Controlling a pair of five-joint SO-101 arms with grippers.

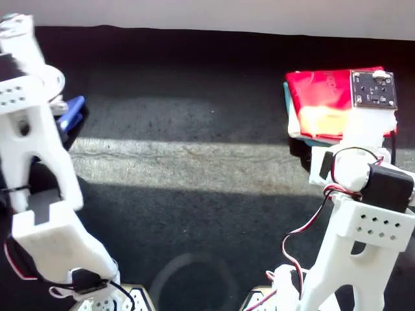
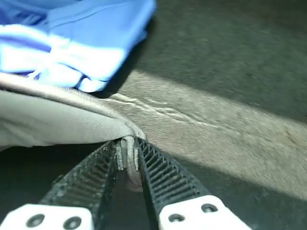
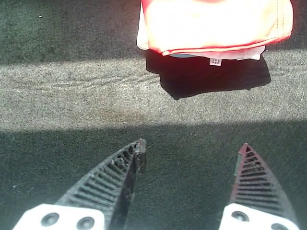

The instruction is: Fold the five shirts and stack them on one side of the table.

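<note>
My left gripper (image 2: 128, 154) is shut on the edge of a pale grey shirt (image 2: 53, 115), which spreads away from the pinched fold. A blue shirt (image 2: 81, 38) lies crumpled just beyond it, and a bit of that blue shirt (image 1: 71, 113) peeks out beside the left arm (image 1: 39, 168) in the high view. At the far right of the table sits a folded stack with a red shirt (image 1: 327, 97) on top. In the right wrist view the red shirt (image 3: 216, 21) lies over a white layer and a bit of a teal-blue one. My right gripper (image 3: 192, 153) is open, a short way from the stack.
The table is a dark felt-like surface (image 1: 194, 214) crossed by a bright sunlit band (image 1: 194, 162). The right arm (image 1: 363, 220) stands in front of the stack. A pale wall edge runs along the table's far side.
</note>
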